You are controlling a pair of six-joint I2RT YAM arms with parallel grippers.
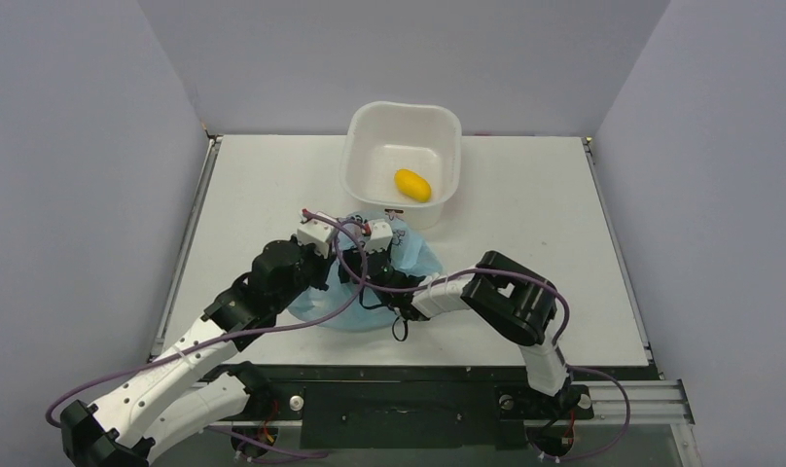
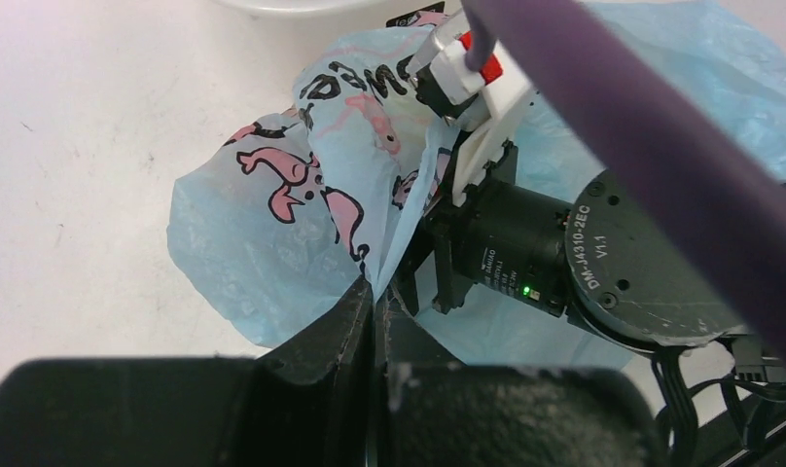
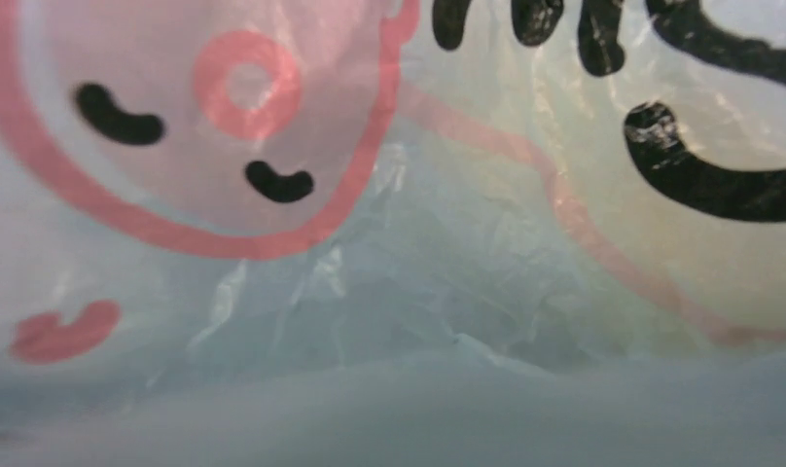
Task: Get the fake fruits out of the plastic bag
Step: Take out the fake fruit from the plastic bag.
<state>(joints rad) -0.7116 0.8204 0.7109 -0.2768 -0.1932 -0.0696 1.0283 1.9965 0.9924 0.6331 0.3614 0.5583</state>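
Note:
The light blue plastic bag with pink cartoon figures lies crumpled on the table in front of the tub. My left gripper is shut on a fold of the bag's film. My right gripper reaches into the bag. Its fingers are hidden by the film, and only its wrist shows in the left wrist view. The right wrist view shows only bag film close up. A yellow lemon lies in the white tub. The grapes, bananas and small red fruit are hidden.
The white square tub stands at the back middle, just behind the bag. Purple cables loop over both wrists. The table has raised rails on its left and right edges.

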